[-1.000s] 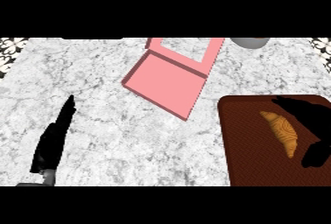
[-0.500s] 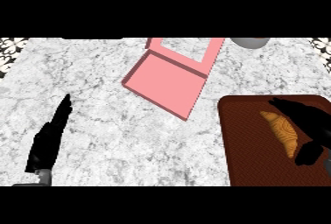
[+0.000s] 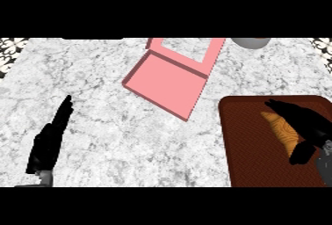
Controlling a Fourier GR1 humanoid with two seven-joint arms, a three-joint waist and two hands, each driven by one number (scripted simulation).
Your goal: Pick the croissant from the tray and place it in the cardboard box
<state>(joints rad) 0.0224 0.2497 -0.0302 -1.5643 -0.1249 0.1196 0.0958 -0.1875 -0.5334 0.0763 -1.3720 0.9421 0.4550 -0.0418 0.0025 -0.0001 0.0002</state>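
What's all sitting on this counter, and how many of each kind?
Croissant: 1
Brown tray: 1
Pink box, open: 1
Grey round thing at the far edge, cut off by the view: 1
Total: 4

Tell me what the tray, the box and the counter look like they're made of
The tray looks like dark reddish-brown wood or woven plastic, matte, with a fine zigzag grain. The box is flat pink with thin walls and no gloss, which suits painted cardboard. The counter looks like polished stone, marble or granite, from its mottled grey-white veining.
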